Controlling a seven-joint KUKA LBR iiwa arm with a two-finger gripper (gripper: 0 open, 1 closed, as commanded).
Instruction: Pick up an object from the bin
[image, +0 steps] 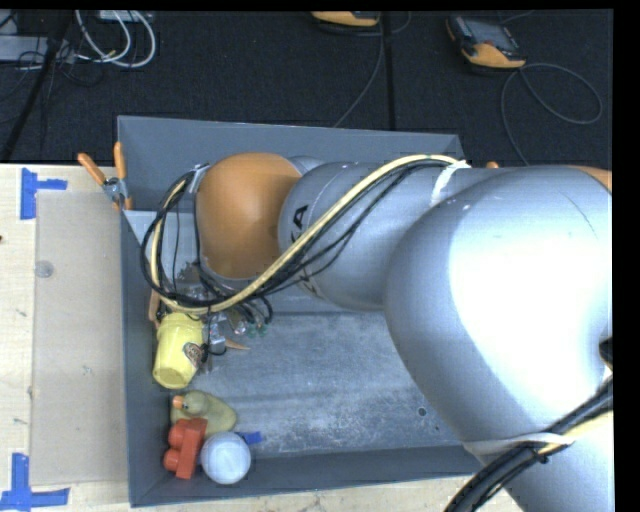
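A yellow cup (176, 352) lies on its side by the left wall of the bin (330, 395). Close against its right is the pincer (222, 338); whether clenched or released, I cannot tell. It should centre over the cup before closing, I'd say.

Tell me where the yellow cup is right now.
The yellow cup lies by the bin's left wall in the camera view, just left of the gripper, up-picture from a red toy and white ball.
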